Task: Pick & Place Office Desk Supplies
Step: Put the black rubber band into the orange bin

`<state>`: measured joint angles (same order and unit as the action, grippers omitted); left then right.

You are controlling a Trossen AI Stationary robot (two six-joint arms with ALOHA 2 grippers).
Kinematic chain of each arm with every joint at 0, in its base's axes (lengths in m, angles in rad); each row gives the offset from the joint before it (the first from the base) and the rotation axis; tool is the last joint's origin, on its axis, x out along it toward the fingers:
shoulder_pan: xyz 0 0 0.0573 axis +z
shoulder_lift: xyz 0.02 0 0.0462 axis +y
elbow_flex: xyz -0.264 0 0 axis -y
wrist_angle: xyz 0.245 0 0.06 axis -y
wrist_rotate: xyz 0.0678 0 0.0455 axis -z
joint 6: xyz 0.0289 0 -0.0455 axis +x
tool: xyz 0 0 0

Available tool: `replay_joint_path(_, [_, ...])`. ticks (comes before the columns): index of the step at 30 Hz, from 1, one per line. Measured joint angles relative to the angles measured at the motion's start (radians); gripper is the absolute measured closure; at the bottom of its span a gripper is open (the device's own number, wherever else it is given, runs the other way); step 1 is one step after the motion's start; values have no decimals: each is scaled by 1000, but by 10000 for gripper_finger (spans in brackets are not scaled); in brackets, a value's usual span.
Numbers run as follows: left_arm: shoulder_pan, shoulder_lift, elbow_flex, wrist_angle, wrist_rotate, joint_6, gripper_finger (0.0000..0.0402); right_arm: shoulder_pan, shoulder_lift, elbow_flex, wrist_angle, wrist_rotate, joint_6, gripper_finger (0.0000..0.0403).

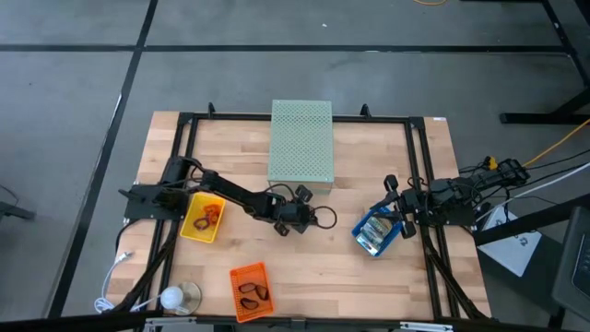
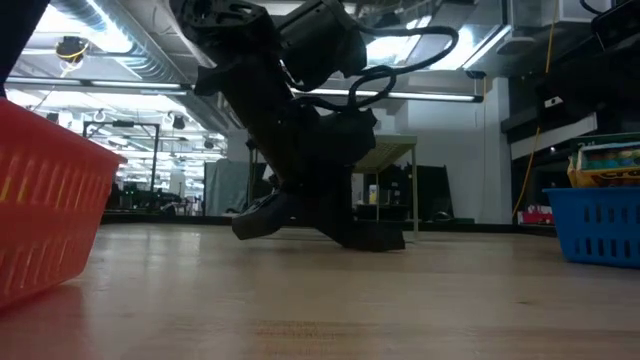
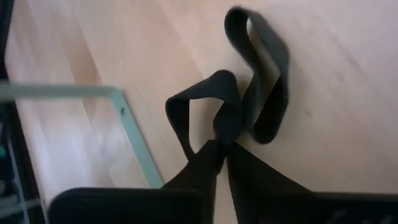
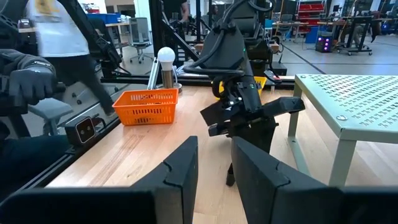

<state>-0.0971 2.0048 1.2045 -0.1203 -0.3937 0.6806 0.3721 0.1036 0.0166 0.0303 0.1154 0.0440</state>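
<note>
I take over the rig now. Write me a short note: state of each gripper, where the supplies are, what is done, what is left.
Left gripper: at table centre by the pale green box, pinching a black loop piece against the wood.
Right gripper: mostly closed, waiting above the blue tray.
Done: rings in the yellow tray, black loops in the orange tray, packets in the blue tray.
Left: lift this loop and place it, probably in the orange tray.

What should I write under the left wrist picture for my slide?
Left gripper pinching a thin black loop on the wooden table.
</note>
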Motion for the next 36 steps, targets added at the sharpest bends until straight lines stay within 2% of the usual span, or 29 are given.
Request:
replay_joint_path(4, [2,3,0,-11,-41,-106,396,0,0,0,0,0,0,305])
replay_joint_path(14, [-28,-29,-2,-32,-148,-145,399,0,0,0,0,0,-1,305])
replay_joint_path(20, [-82,-111,-2,-161,-241,-214,399,0,3,0,0,0,0,305])
replay_joint_path(22, [-103,-146,-2,-223,-239,-252,399,0,3,0,0,-2,0,305])
replay_joint_path(24, [-132,-183,-2,-292,-192,-307,400,0,3,0,-1,-3,0,305])
replay_joint_path(28, [-214,-260,-2,-411,-9,-421,400,0,3,0,0,-3,0,305])
replay_joint_path(33, [-339,-362,-1,-460,251,-610,400,0,3,0,0,-3,1,305])
replay_joint_path(36, [-426,-419,-1,-459,324,-733,400,0,3,0,0,-3,2,305])
